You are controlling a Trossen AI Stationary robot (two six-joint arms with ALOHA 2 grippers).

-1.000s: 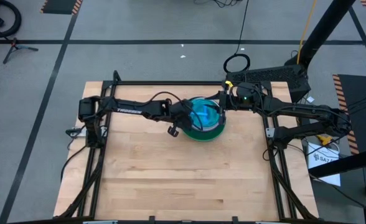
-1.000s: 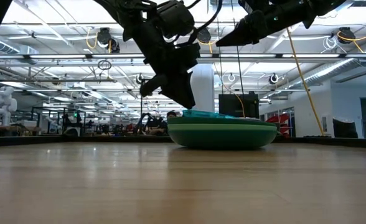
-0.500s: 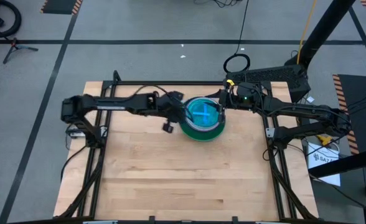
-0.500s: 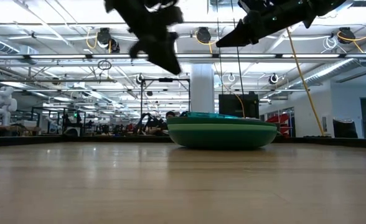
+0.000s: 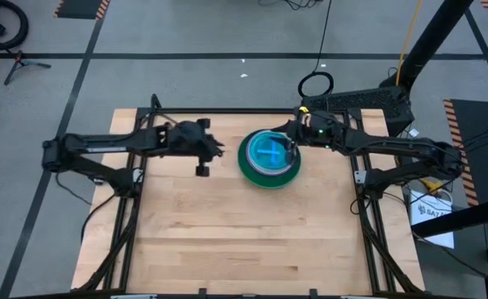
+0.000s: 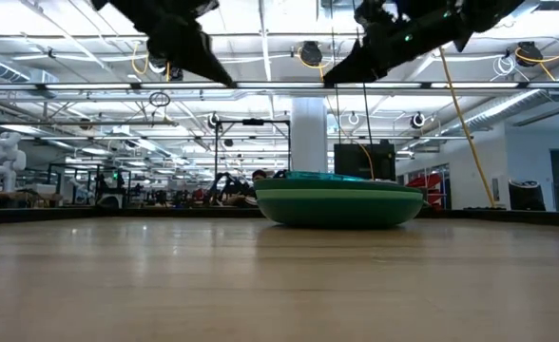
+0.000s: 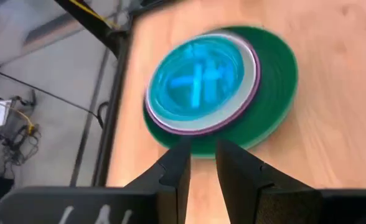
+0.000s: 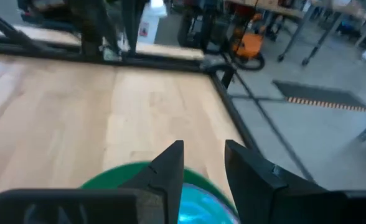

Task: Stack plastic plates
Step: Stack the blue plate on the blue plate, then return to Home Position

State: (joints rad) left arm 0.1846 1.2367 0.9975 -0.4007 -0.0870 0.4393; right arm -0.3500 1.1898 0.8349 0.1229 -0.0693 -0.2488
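Your left gripper [image 5: 213,149] hangs high above bare table [image 5: 227,241] with nothing between its fingers, parted by a narrow gap, so keep it well clear. The plastic plates [image 5: 269,159] sit stacked near the far edge, blue divided one on top, dark green at the bottom. To the right of them, the right gripper [image 5: 289,138] hovers at the stack's right rim, slightly spread and empty; lift it straight up to avoid nudging the pile

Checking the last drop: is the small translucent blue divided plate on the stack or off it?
On: the translucent blue divided plate sits off-centre atop the stacked plastic plates, level in the low view.
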